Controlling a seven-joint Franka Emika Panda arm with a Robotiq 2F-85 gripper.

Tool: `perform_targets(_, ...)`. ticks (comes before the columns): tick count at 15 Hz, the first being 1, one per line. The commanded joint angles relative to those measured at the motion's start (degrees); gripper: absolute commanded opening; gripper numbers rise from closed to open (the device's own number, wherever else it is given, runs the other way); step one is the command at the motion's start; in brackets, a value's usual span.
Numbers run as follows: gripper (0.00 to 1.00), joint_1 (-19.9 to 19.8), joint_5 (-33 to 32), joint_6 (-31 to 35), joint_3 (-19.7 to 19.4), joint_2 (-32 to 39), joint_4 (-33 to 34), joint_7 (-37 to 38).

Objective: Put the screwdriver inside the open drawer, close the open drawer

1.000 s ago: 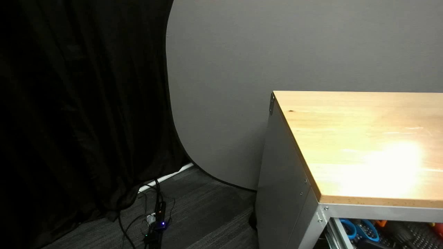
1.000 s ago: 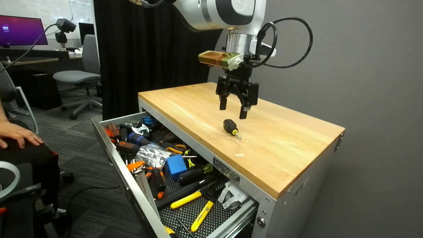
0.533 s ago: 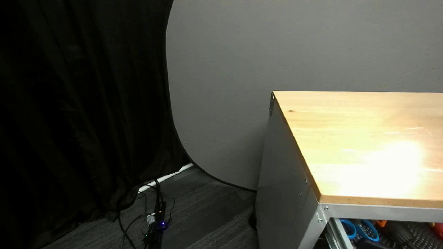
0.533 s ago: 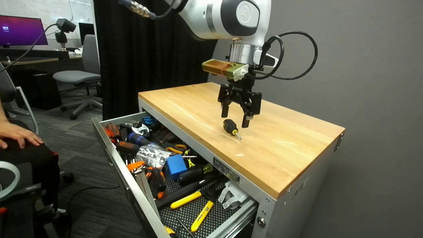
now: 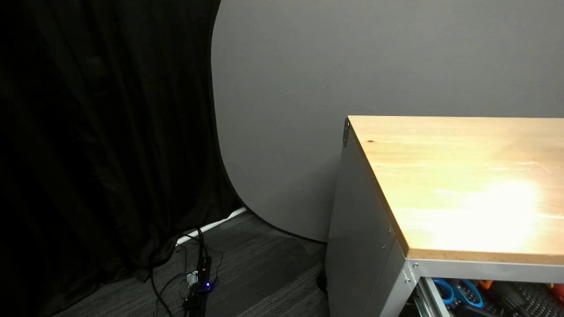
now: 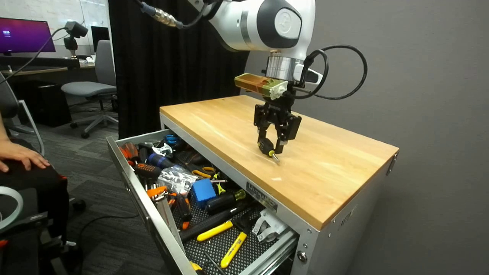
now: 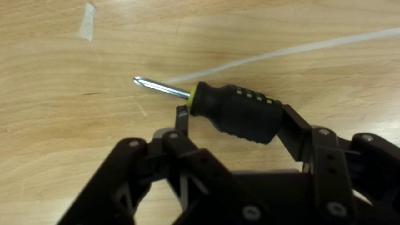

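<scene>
A stubby screwdriver (image 6: 266,146) with a black handle, yellow collar and short metal shaft lies on the light wooden top. My gripper (image 6: 270,146) points down over it. In the wrist view (image 7: 232,111) its jaws are shut lengthwise on the handle of the screwdriver (image 7: 243,112). One fingertip is at the yellow collar, the other at the handle's butt end. The shaft points free of the jaws. The open drawer (image 6: 153,214) sticks out of the grey cabinet, full of tools. Its corner and rail (image 5: 431,299) show in an exterior view where the gripper is out of view.
The drawer holds a blue block (image 6: 203,190), yellow-handled tools (image 6: 233,250), a grey bracket (image 6: 269,225) and several other tools. The wooden top's front edge (image 6: 237,166) lies between gripper and drawer. A person's hand (image 6: 21,154) rests beyond the drawer front. A grey wall stands behind the cabinet.
My gripper has come down to the wooden top around the screwdriver, and its jaws have narrowed onto the handle. The screwdriver and drawer have not visibly moved.
</scene>
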Motion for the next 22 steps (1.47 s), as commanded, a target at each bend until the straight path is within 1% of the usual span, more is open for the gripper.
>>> perform_targets(1, 0.44, -0.51, 2.09, -2.33, -0.37, 0.10, 1.31, 0.07)
perform_targets(3, 0.44, -0.23, 2.41, -2.49, -0.88, -0.83, 0.29, 1.77)
perform_targets(7, 0.44, 1.04, 1.32, -2.94, -1.97, -4.72, -4.17, 5.63)
perform_targets(9, 0.44, 1.44, 0.20, -3.18, -2.37, -7.61, -8.01, 6.02)
perform_targets(10, 0.44, 1.37, 0.12, -2.27, -2.39, -9.33, -10.53, 5.82)
perform_targets(14, 0.44, 0.75, 0.91, 4.82, -2.57, -17.09, -22.33, 6.28)
perform_targets(17, 0.44, 0.37, 1.00, 9.57, -3.23, -21.79, -29.80, 7.05)
perform_targets(19, 0.44, 0.44, 0.47, 14.25, -3.96, -23.31, -34.12, 8.69)
perform_targets(22, 0.44, 0.51, -0.29, 17.59, -4.93, -23.95, -38.05, 10.42)
